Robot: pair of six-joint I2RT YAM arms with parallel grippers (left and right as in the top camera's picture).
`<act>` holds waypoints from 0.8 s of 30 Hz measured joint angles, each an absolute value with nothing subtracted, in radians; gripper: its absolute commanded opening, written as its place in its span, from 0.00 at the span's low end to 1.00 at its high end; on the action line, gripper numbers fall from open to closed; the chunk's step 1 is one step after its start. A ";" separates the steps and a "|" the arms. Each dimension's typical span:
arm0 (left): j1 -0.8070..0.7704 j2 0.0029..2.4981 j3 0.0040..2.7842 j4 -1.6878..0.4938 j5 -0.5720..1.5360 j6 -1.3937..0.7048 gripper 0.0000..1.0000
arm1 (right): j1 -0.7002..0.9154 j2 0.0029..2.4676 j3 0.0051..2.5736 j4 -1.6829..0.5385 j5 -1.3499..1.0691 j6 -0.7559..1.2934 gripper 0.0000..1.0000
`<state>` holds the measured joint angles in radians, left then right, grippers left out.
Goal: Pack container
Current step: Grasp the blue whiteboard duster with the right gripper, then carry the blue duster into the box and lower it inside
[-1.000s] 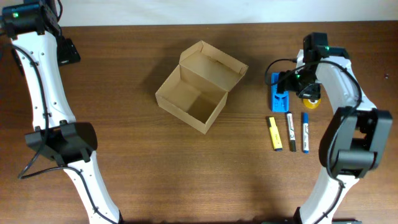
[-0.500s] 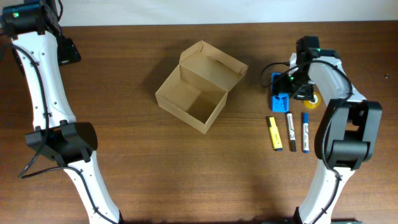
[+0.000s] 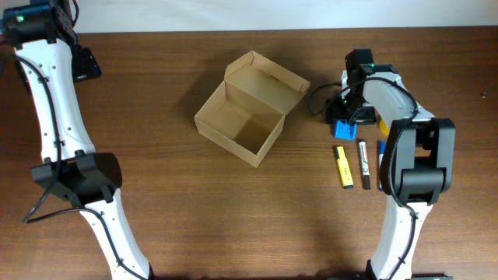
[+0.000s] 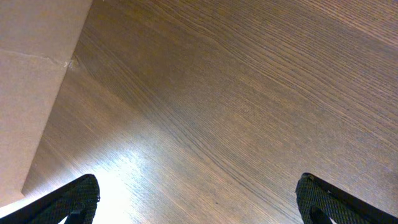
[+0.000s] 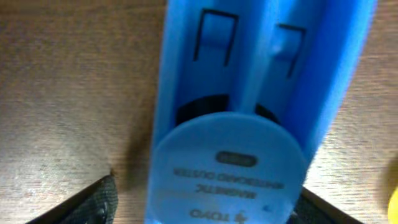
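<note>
Container (image 3: pixel 264 84) is sitting open around the middle of the wooden surface (image 3: pixel 233 225). It's turned at an angle with the flap lid standing up along the far right side, and the bare cardboard floor shows from overhead.

Well off to its right we've got a blue whiteboard duster (image 3: pixel 345 130). Just in front of the duster is a row of three pens lying side by side: a yellow highlighter (image 3: pixel 343 167), a black-and-white marker (image 3: pixel 364 165) and a blue marker (image 3: pixel 380 159) that's mostly hidden by the right arm.

Right fingers (image 5: pixel 93 202) are spread wide and hang right over the blue duster. In the wrist view we get one tip in each lower corner with the duster between them. The tip on the left of that picture is clearly off the plastic, but we can't tell for the other one. The duster has a round pale-blue label with upside-down print, reading 'TOYO MAGNETIC WHITEBOARD DUSTER'.

Left fingers (image 4: pixel 71 199) are spread wide too, with only wood grain between them. They're up at the back-left corner of the surface, well apart from the container.
</note>
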<state>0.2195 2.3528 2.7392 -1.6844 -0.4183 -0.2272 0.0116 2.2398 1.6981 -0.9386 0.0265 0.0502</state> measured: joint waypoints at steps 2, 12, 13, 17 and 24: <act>0.220 2.353 2.739 -1.684 -0.418 -0.227 1.00 | 0.011 2.240 1.699 -0.939 0.031 0.054 0.49; 0.220 2.353 2.739 -1.684 -0.418 -0.227 1.00 | 0.011 2.240 1.710 -0.966 0.045 0.078 0.04; 0.220 2.353 2.739 -1.684 -0.418 -0.227 1.00 | 0.011 2.241 1.712 -0.976 0.045 0.079 0.04; 0.220 2.353 2.739 -1.684 -0.418 -0.227 1.00 | 0.011 2.244 1.728 -1.012 0.045 0.079 0.03; 0.220 2.353 2.739 -1.684 -0.418 -0.227 1.00 | 0.009 2.246 1.825 -1.139 0.045 0.079 0.04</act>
<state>0.2195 2.3528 2.7392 -1.6844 -0.4179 -0.2272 0.0090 2.2463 1.8248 -1.1393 0.0452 0.0788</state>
